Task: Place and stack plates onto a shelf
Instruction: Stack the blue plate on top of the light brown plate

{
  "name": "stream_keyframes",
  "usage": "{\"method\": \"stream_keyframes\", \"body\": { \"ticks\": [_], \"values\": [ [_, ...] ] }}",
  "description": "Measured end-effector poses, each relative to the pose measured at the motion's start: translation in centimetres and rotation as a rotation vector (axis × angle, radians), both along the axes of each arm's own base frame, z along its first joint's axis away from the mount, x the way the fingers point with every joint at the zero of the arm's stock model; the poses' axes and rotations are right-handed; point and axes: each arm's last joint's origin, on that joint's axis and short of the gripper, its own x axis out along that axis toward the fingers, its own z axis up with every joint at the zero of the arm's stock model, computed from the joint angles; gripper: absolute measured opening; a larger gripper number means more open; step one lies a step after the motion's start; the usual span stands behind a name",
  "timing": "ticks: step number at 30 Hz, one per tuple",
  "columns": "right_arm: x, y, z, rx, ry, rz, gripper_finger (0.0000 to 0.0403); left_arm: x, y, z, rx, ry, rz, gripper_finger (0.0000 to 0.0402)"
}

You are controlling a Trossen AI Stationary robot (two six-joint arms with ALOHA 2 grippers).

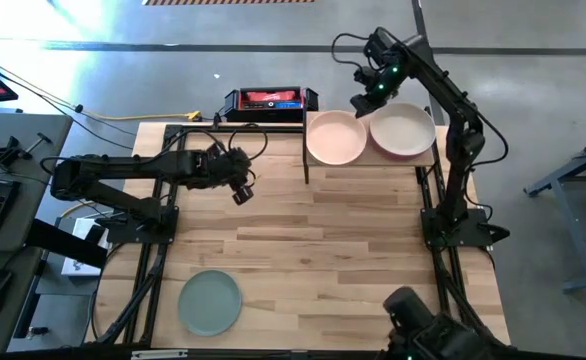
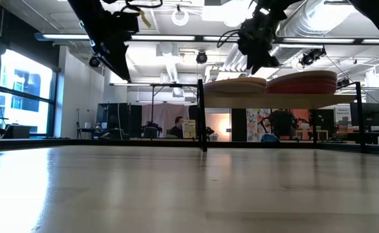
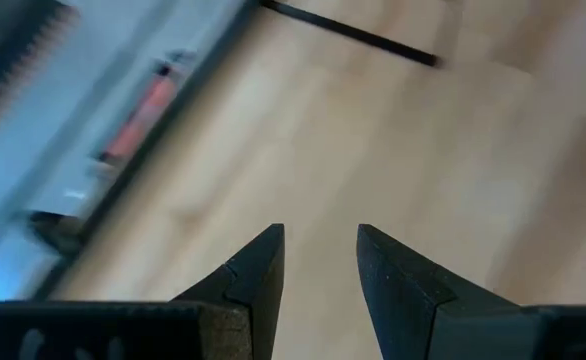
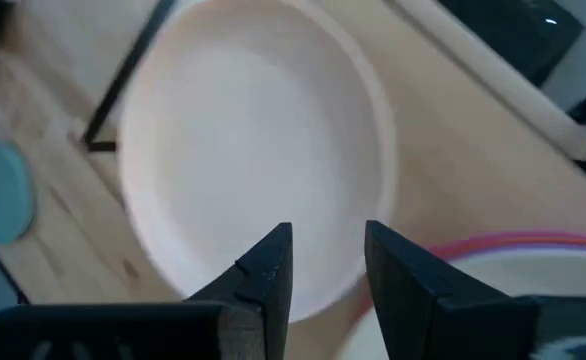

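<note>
The shelf (image 1: 371, 161) stands at the table's far right on thin black legs. On its left half lies a pale pink plate (image 1: 335, 137) (image 4: 253, 150), on its right half a cream plate (image 1: 402, 130). In the low view both are stacks, and the right one (image 2: 303, 81) shows orange-red below. A mint green plate (image 1: 210, 302) lies flat on the table near the front left. My right gripper (image 1: 364, 102) (image 4: 328, 262) hangs open above the shelf, between the two stacks, touching nothing. My left gripper (image 1: 241, 191) (image 3: 320, 245) is open above the bare table, left of the shelf.
A black and red box (image 1: 268, 100) sits at the table's far edge, left of the shelf. Black frame rails (image 1: 153, 250) run along the table's left and right sides. Bare wood lies between the mint green plate and the shelf.
</note>
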Motion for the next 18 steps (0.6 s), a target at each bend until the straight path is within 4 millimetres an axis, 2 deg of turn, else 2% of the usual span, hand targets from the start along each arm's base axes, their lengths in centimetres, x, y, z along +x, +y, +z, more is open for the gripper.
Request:
{"method": "stream_keyframes", "body": {
  "ticks": [5,9,18],
  "values": [
    [1.7,1.5,0.1,-0.009,-0.013,0.091,0.0106,-0.3,-0.9,-0.5,-0.199,-0.007,-0.019,0.0117],
    [3.0,2.9,0.1,-0.011,-0.014,0.149,0.0106,-1.0,-1.9,-1.0,-0.321,0.055,0.001,0.0117],
    [6.2,6.5,0.1,-0.010,-0.015,0.282,0.0106,-2.2,-5.1,-1.5,-0.443,0.183,0.004,0.0117]
  ]
}}
